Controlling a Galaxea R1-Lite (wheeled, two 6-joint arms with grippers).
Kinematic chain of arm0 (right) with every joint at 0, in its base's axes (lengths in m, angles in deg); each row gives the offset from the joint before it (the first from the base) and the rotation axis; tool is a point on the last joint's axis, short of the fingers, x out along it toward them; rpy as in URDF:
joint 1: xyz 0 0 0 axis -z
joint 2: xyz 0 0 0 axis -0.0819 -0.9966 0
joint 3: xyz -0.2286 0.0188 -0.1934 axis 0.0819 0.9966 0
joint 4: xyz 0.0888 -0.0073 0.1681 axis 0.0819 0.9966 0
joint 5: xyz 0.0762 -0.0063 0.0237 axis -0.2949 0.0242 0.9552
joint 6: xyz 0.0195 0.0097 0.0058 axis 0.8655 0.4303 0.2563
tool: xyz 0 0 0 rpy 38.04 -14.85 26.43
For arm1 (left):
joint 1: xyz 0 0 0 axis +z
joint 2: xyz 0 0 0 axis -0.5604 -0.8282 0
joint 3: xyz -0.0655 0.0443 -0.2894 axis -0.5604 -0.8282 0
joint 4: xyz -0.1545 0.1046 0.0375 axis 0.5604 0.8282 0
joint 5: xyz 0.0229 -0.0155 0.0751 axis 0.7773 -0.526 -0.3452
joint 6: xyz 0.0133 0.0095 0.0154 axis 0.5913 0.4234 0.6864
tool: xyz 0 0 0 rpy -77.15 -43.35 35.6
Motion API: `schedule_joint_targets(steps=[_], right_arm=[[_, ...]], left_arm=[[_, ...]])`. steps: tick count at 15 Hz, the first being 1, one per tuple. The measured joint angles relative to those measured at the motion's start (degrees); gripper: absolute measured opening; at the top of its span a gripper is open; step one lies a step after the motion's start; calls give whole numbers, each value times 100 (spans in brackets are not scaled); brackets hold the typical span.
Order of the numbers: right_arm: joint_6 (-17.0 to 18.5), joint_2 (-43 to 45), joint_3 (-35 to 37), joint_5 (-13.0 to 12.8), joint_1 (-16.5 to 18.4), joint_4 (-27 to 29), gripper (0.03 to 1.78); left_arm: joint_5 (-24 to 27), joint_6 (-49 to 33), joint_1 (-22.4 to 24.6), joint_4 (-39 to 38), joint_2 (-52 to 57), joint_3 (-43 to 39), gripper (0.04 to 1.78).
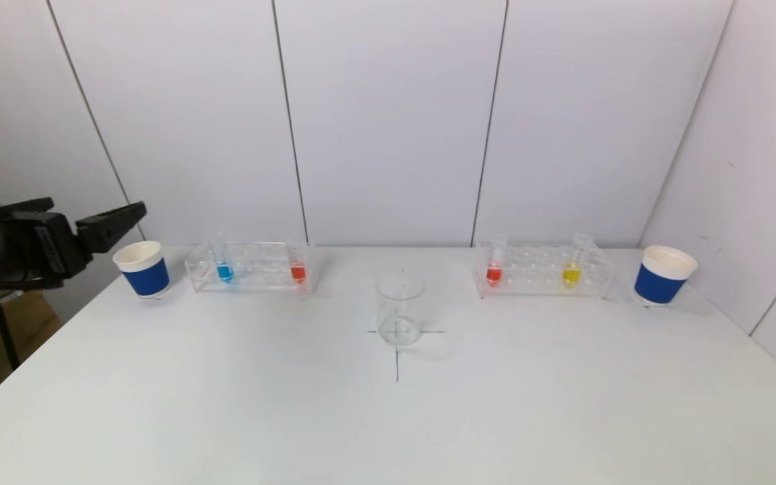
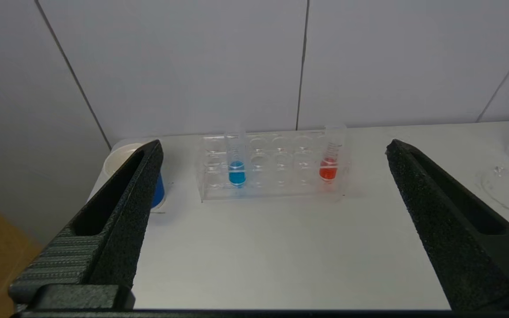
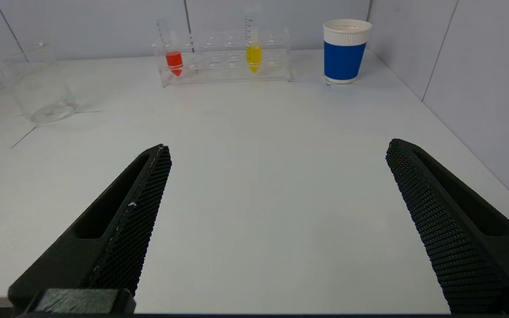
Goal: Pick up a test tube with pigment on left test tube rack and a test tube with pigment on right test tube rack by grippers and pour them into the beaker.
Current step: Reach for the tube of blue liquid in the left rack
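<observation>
Clear beaker (image 1: 399, 307) (empty) between racks; left gripper (image 2: 274, 152) gapes.

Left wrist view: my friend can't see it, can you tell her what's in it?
The open left pincer hangs above a white table, aimed at a clear test tube rack. The rack holds a blue test tube and a red test tube; a blue paper cup stands beside it.

Bright even light, soft faint shadows, mild glare, slightly soft focus
</observation>
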Motion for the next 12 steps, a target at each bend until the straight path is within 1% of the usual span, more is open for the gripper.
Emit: schedule_joint_targets(steps=[9,12], right_arm=[[0,0,1,1,0,-2,177],[0,0,1,1,0,-2,177]], left_arm=[[52,-16,6,-3287,-3079,-229,176],[63,-11,6,-4205,-4027,-172,176]])
